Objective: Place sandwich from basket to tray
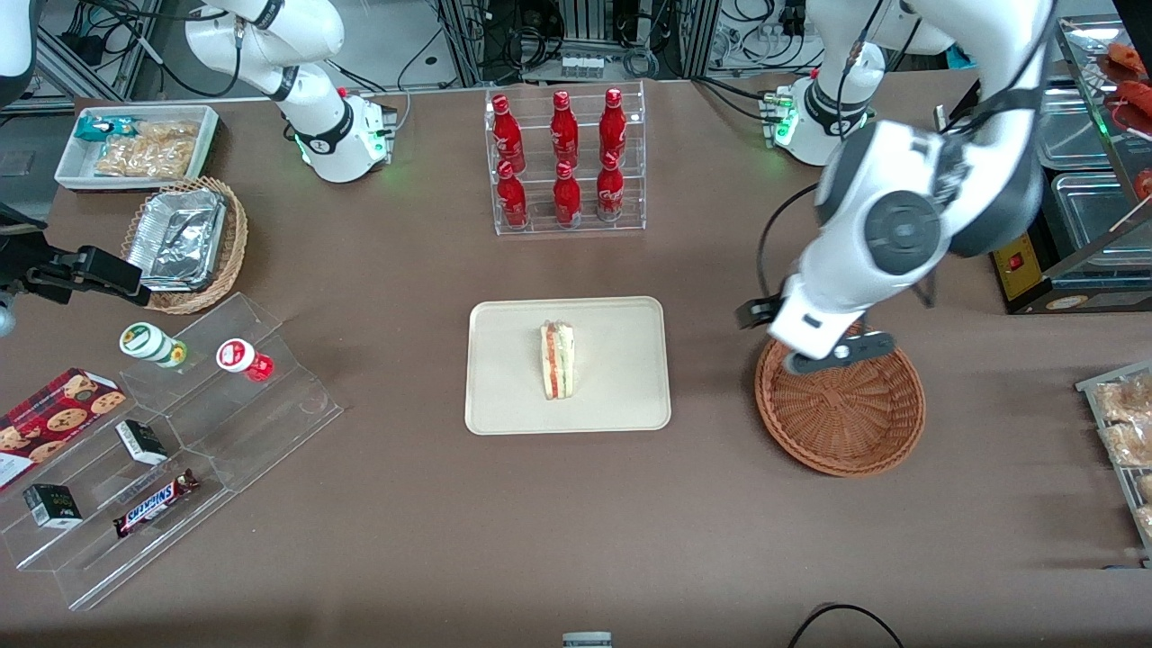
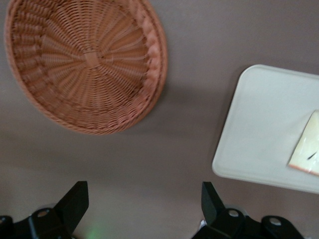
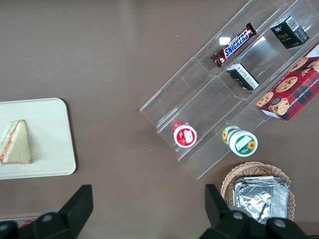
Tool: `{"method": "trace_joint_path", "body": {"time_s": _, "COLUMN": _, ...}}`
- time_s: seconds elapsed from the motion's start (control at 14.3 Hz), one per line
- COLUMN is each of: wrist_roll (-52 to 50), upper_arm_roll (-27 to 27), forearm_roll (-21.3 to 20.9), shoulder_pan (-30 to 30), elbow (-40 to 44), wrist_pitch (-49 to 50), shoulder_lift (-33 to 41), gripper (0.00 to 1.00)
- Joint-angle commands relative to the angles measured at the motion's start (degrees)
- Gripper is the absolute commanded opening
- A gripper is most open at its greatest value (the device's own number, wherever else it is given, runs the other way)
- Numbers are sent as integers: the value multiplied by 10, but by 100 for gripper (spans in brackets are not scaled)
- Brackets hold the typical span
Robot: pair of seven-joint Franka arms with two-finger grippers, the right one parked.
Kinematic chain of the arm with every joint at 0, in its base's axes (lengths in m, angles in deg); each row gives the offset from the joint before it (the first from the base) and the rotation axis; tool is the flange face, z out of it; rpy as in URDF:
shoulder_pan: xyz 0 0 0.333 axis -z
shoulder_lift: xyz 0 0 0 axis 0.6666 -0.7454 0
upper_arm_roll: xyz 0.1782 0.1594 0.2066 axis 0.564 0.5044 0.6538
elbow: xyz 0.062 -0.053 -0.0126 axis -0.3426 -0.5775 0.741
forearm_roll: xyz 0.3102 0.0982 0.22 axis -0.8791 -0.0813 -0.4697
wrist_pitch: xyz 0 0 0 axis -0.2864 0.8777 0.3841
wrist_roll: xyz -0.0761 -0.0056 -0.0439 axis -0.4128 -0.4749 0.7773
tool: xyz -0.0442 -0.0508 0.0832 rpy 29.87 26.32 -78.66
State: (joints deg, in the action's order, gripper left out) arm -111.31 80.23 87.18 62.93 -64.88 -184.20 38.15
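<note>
Lower left of the front frame, nearest the lens, we note a Snickers bar (image 1: 155, 505) on a clear stepped stand (image 1: 180, 450).

The sandwich (image 1: 557, 360) rests on the tray (image 1: 504, 396), roughly central in the frame. It stands on edge with the filling stripe facing up. Its long axis runs straight up and down the frame, from nearer the camera to farther from it, parallel to the tray's short sides. We cannot tell which end is the point in the front view.

The basket (image 1: 855, 432) at centre right is empty. The gripper (image 2: 144, 206) hangs above the basket's upper rim, fingers spread wide and holding nothing.

In our judgement the placement is done. Remaining risks are modest:
- The sandwich stands on a narrow base; a jolt to the tray could tip it flat.
- The arm sits well above the basket; only a careless dip could clip the rim and drag it.
- The bottle rack (image 1: 567, 162) at upper centre lies well apart from both.
</note>
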Motion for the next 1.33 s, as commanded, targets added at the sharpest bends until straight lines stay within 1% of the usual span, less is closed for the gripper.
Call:
{"method": "trace_joint_path", "body": {"time_s": 0.0, "wrist_roll": 61, "upper_arm_roll": -6, "forearm_roll": 11, "shoulder_pan": -37, "elbow": -21, "wrist_pitch": 36, "shoulder_lift": 46, "gripper": 100}}
{"method": "trace_joint_path", "body": {"time_s": 0.14, "wrist_roll": 104, "upper_arm_roll": -5, "forearm_roll": 5, "shoulder_pan": -60, "elbow": -20, "wrist_pitch": 73, "shoulder_lift": 71, "gripper": 100}}
{"method": "trace_joint_path", "body": {"time_s": 0.28, "wrist_roll": 159, "upper_arm_roll": -8, "forearm_roll": 4, "shoulder_pan": -105, "elbow": -21, "wrist_pitch": 102, "shoulder_lift": 95, "gripper": 100}}
{"method": "trace_joint_path", "body": {"time_s": 0.42, "wrist_roll": 201, "upper_arm_roll": -10, "forearm_roll": 3, "shoulder_pan": -132, "elbow": -16, "wrist_pitch": 120, "shoulder_lift": 112, "gripper": 100}}
{"method": "trace_joint_path", "body": {"time_s": 0.49, "wrist_roll": 208, "upper_arm_roll": -16, "forearm_roll": -1, "shoulder_pan": -144, "elbow": -16, "wrist_pitch": 122, "shoulder_lift": 122, "gripper": 100}}
{"method": "trace_joint_path", "body": {"time_s": 0.63, "wrist_roll": 209, "upper_arm_roll": -38, "forearm_roll": -28, "shoulder_pan": -172, "elbow": -4, "wrist_pitch": 134, "shoulder_lift": 128, "gripper": 100}}
{"method": "trace_joint_path", "body": {"time_s": 0.77, "wrist_roll": 229, "upper_arm_roll": -53, "forearm_roll": -36, "shoulder_pan": -202, "elbow": 24, "wrist_pitch": 151, "shoulder_lift": 127, "gripper": 100}}
{"method": "trace_joint_path", "body": {"time_s": 0.91, "wrist_roll": 257, "upper_arm_roll": -50, "forearm_roll": -36, "shoulder_pan": -212, "elbow": 45, "wrist_pitch": 151, "shoulder_lift": 126, "gripper": 100}}
{"method": "trace_joint_path", "body": {"time_s": 1.05, "wrist_roll": 255, "upper_arm_roll": -46, "forearm_roll": -38, "shoulder_pan": -213, "elbow": 58, "wrist_pitch": 146, "shoulder_lift": 126, "gripper": 100}}
{"method": "trace_joint_path", "body": {"time_s": 1.26, "wrist_roll": 254, "upper_arm_roll": -47, "forearm_roll": -41, "shoulder_pan": -230, "elbow": 58, "wrist_pitch": 124, "shoulder_lift": 123, "gripper": 100}}
